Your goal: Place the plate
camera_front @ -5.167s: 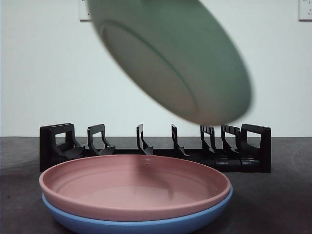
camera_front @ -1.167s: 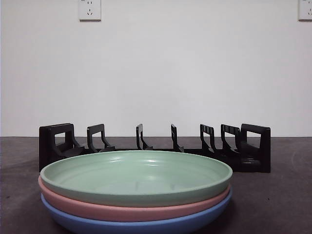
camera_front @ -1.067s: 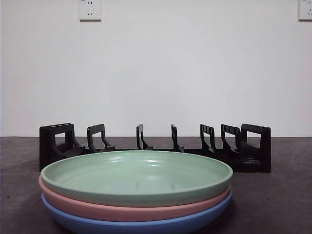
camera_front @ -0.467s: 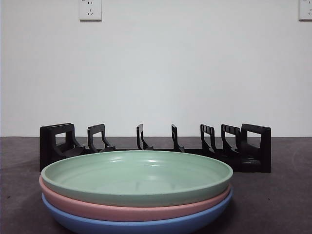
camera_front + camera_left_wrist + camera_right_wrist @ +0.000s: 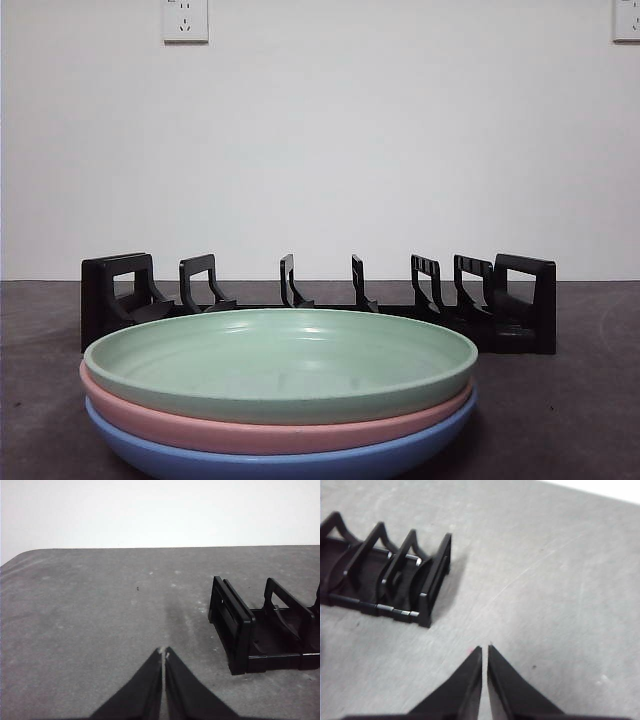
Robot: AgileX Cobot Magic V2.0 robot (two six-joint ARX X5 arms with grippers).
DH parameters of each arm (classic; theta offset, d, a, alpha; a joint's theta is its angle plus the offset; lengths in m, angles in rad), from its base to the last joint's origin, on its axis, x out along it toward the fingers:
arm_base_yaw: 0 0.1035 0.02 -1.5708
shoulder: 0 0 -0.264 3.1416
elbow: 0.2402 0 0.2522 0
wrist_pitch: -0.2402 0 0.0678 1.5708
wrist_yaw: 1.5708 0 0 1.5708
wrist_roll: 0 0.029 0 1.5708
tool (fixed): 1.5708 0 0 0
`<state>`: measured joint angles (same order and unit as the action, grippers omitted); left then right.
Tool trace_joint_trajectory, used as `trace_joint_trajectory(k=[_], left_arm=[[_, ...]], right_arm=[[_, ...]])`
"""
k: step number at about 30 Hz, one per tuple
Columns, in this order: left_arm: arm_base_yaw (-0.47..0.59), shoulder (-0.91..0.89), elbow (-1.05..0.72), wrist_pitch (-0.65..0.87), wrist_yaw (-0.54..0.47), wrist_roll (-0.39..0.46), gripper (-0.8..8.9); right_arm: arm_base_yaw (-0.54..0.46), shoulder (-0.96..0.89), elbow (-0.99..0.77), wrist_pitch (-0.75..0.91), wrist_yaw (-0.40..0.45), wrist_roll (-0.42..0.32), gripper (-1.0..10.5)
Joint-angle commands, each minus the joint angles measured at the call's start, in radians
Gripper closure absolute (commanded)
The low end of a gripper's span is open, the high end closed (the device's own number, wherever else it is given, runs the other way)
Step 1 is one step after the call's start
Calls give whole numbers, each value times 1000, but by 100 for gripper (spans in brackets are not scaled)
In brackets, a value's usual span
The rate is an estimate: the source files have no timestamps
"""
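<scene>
Judging by how things lie, your placing looks done: the green plate (image 5: 280, 362) sits flat on top of the pink plate (image 5: 270, 430), which rests on the blue plate (image 5: 280, 462), all on the surface (image 5: 560, 420) in front of the black rack (image 5: 320, 300), whose slots hold nothing. Your left pincer (image 5: 163, 652) hangs closed and empty beside one rack end, and your right pincer (image 5: 483, 650) hangs closed and empty near the other end. Neither touches a plate, so little seems left
</scene>
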<state>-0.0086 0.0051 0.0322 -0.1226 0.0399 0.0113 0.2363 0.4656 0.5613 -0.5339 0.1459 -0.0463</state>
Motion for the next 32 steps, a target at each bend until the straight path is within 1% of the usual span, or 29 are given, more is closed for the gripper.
trace_joint_trajectory(k=[1,4,5,7,10,11,18,32], left_arm=[[1,-2,-19,14,1,0,806],[1,-2,-19,14,1,0,806],[1,-2,-19,14,0,0,806],[1,-2,-19,14,0,0,806],[1,-2,-19,14,1,0,806],[1,-1,-19,14,1,0,806],[1,-2,-19,14,1,0,806],[1,-2,-19,14,0,0,806]], right_arm=[[-18,-120,-132,146,26,-21,930],[-46,-266,-322,314,26,-13,930],[-52,-304,-372,346,25,-13,930],[-68,-389,-465,381,19,-14,930],[-95,-468,-550,389,13,-6,930],[-105,-462,-548,359,7,-6,930],[-151,-462,-549,376,5,-6,930],[-154,-462,-549,377,5,-6,930]])
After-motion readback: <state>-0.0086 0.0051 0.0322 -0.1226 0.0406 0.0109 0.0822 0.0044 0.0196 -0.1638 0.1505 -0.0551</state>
